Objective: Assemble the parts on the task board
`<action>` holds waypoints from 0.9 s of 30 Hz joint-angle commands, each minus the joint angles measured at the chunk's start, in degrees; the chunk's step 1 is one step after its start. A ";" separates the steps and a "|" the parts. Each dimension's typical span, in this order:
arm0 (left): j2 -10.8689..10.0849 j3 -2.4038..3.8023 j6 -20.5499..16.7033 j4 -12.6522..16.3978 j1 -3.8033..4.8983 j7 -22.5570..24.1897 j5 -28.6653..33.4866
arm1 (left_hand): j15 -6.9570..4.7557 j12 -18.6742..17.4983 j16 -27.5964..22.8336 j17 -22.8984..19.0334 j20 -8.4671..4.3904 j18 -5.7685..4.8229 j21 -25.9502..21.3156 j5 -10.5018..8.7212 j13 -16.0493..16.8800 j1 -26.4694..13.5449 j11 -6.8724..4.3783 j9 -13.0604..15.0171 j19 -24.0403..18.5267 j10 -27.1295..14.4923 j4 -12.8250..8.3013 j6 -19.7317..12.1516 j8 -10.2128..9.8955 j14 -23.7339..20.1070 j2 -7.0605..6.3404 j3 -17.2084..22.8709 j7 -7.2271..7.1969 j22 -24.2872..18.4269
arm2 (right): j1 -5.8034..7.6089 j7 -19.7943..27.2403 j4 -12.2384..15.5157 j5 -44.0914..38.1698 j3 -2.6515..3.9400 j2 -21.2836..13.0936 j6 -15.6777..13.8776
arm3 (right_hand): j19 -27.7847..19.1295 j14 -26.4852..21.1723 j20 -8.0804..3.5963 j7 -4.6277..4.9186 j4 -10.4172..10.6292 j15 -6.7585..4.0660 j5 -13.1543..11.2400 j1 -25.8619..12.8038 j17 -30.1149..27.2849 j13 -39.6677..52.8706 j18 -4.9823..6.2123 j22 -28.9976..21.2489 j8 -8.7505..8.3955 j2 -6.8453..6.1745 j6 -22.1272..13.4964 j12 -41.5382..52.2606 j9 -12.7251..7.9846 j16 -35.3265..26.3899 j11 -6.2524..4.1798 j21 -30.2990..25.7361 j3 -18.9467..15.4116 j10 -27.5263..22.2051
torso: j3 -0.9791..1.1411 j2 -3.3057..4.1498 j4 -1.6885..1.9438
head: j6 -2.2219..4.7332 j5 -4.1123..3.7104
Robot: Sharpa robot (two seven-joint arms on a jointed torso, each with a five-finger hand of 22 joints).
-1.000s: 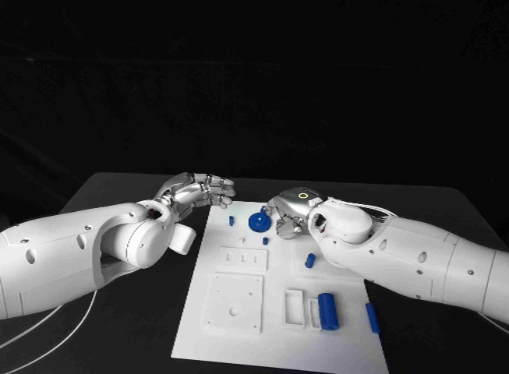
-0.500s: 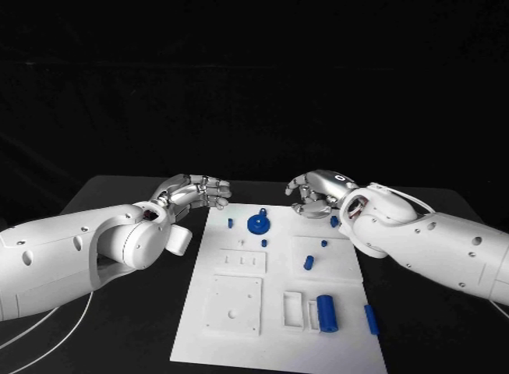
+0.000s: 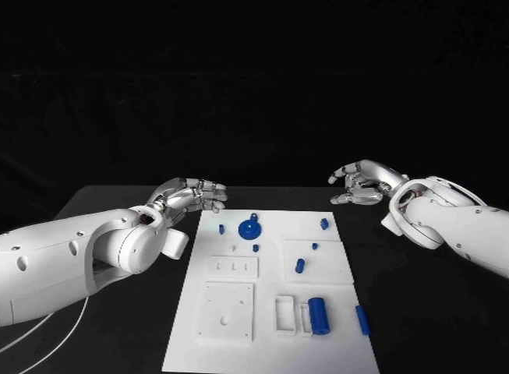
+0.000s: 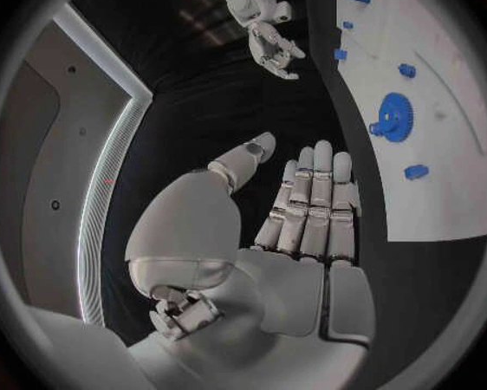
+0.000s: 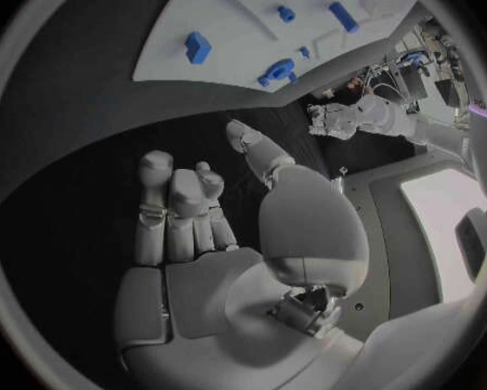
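Mostly unfinished: gear (image 3: 249,228) seated on board (image 3: 238,327), loose cylinder (image 3: 318,315) and pegs still lying about, my left hand (image 3: 191,194) and right hand (image 3: 361,184) both empty, fingers loosely apart.

Room: dark all round, black behind the bench (image 3: 119,202), which swallows the light.
Light: falls from above onto the task board (image 3: 271,327), the brightest thing in sight, evenly lit and free of glare.
Arms: white shells bright, soft shading beneath.
Left robot hand (image 3: 190,195): shiny silver, bright glints.
Wrist views: round fisheye, straight edges bowed, rim fading into a dark, smeared ring.
Sharpness: head view crisp in the middle; blue parts (image 3: 318,315) clear.
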 commanded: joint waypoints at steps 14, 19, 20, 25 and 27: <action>0.68 -0.05 1.70 -1.37 0.08 0.65 -0.08 | 0.21 -0.27 -0.33 0.07 -0.15 1.08 0.26 -0.36 -0.06 -0.19 -0.11 -0.05 -0.39 0.46 0.06 0.12 -0.31 -0.16 -0.18 0.03 0.34 0.68 | -2.08 3.68 -6.12 1.42 -0.03 2.81 8.65 | -0.96 -0.70 1.02 1.19 0.03 0.20 4.83 3.72 0.14 -0.43 3.17 0.82 -0.27 0.48 1.34 0.19 -0.80 -0.67 1.15 -0.71 -2.88 -1.91 | 0.69 -0.03 -0.42 | -1.08 -0.42; 0.69 -0.05 1.75 -1.39 0.08 0.72 -0.13 | 0.22 -0.30 -0.35 0.07 -0.15 1.08 0.25 -0.37 -0.06 -0.17 -0.10 -0.06 -0.40 0.45 0.03 0.11 -0.32 -0.18 -0.19 0.04 0.35 0.68 | -2.81 3.91 -8.16 1.59 -0.05 4.08 9.35 | -0.97 -0.72 1.11 1.24 0.05 0.25 5.02 3.55 0.15 -0.46 3.17 0.82 -0.37 0.67 1.28 0.20 -0.90 -0.71 1.21 -0.74 -3.04 -1.97 | 0.46 0.00 -0.40 | -1.34 -0.46; 0.71 -0.05 1.75 -1.39 0.08 0.71 -0.18 | 0.22 -0.30 -0.36 0.07 -0.15 1.08 0.25 -0.37 -0.06 -0.17 -0.10 -0.06 -0.41 0.45 0.03 0.10 -0.32 -0.18 -0.19 0.04 0.35 0.67 | -2.90 3.91 -8.45 1.59 -0.08 4.24 9.53 | -0.97 -0.72 1.12 1.25 0.04 0.26 5.13 3.58 0.15 -0.47 3.17 0.81 -0.38 0.74 1.29 0.21 -0.91 -0.71 1.21 -0.75 -3.03 -1.97 | 0.45 0.01 -0.42 | -1.39 -0.44; 0.75 -0.04 1.79 -1.38 0.08 0.74 -0.24 | 0.22 -0.32 -0.37 0.07 -0.15 1.08 0.25 -0.38 -0.07 -0.16 -0.10 -0.06 -0.41 0.45 0.02 0.09 -0.33 -0.19 -0.18 0.05 0.35 0.67 | -3.48 3.84 -8.78 1.59 -0.10 4.56 10.29 | -0.99 -0.72 1.18 1.29 0.03 0.29 6.03 3.64 0.18 -0.50 3.17 0.83 -0.47 0.79 1.29 0.27 -1.05 -0.74 1.24 -0.77 -3.09 -2.04 | 0.38 0.04 -0.18 | -1.58 -0.53; 0.75 -0.04 1.76 -1.41 0.08 0.75 -0.25 | 0.22 -0.32 -0.37 0.08 -0.15 1.08 0.25 -0.38 -0.07 -0.16 -0.09 -0.06 -0.42 0.44 0.02 0.09 -0.33 -0.19 -0.17 0.05 0.36 0.67 | -3.58 3.77 -8.89 1.59 -0.10 4.64 10.68 | -1.00 -0.73 1.20 1.29 0.04 0.30 6.23 3.62 0.19 -0.50 3.17 0.83 -0.49 0.78 1.28 0.28 -1.08 -0.75 1.26 -0.78 -3.12 -2.07 | 0.36 0.04 -0.14 | -1.64 -0.52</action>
